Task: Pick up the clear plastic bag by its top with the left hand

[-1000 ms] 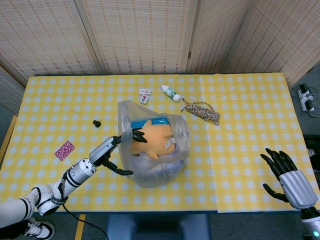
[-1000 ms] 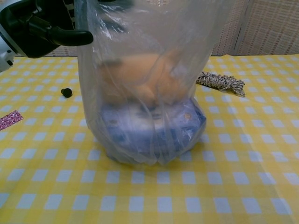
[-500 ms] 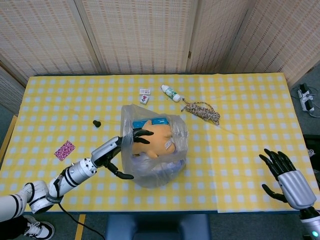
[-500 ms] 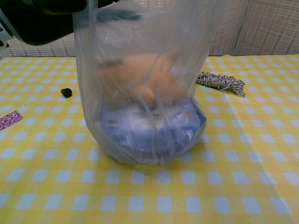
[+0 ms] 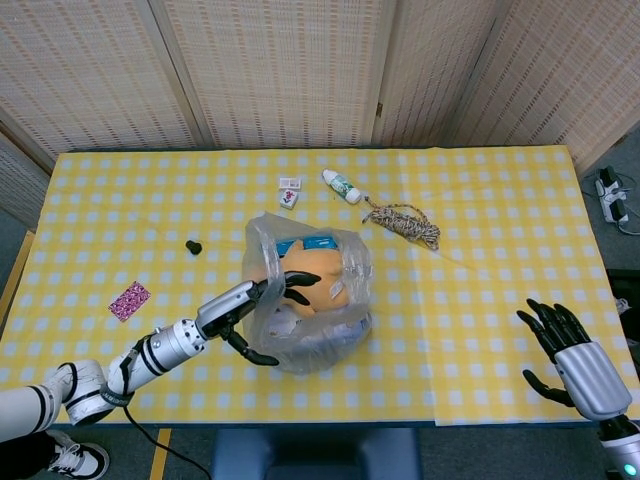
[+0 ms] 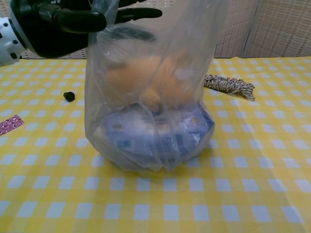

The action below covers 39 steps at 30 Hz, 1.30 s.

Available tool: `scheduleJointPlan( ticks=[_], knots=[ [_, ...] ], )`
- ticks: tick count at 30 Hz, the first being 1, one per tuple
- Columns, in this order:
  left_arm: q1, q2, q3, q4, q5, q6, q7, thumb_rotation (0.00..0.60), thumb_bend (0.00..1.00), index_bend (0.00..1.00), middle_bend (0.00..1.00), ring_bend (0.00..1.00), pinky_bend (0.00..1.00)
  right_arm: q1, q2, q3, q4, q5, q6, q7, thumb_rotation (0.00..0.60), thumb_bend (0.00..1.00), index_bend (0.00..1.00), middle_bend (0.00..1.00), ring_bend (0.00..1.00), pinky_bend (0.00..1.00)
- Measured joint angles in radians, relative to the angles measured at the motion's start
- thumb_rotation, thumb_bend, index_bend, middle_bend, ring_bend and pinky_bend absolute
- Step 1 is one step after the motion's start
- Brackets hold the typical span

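Right hand (image 5: 575,350): fingers apart, holding nothing, at the tabletop's near right corner.
Left hand (image 5: 252,305): fingers spread at the bag's upper left side, some over its open top; whether it grips the plastic cannot be told.
Clear plastic bag (image 6: 153,82): upright on the yellow checked tabletop (image 5: 480,250), mid-table toward the near edge, holding an orange plush (image 6: 146,80) over blue packets (image 6: 155,133).
Rope coil (image 5: 405,222): beyond the bag, toward the far right.
Small bottle (image 5: 341,186): toward the far edge.
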Motion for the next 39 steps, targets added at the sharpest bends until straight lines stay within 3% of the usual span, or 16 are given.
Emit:
scheduleJointPlan(
  ticks=[9, 39],
  knots=[
    [-0.018, -0.038, -0.019, 0.007, -0.038, -0.067, 0.173, 0.600, 0.09, 0.18, 0.13, 0.09, 0.22, 0.001, 0.001, 0.000, 0.003, 0.003, -0.004, 0.006, 0.600, 0.34, 0.00, 0.00, 0.00, 0.00],
    [-0.098, -0.064, -0.091, -0.040, -0.101, -0.111, 0.036, 0.600, 0.09, 0.17, 0.13, 0.07, 0.23, 0.000, 0.001, 0.003, 0.006, 0.011, -0.004, 0.008, 0.600, 0.34, 0.00, 0.00, 0.00, 0.00]
  ],
)
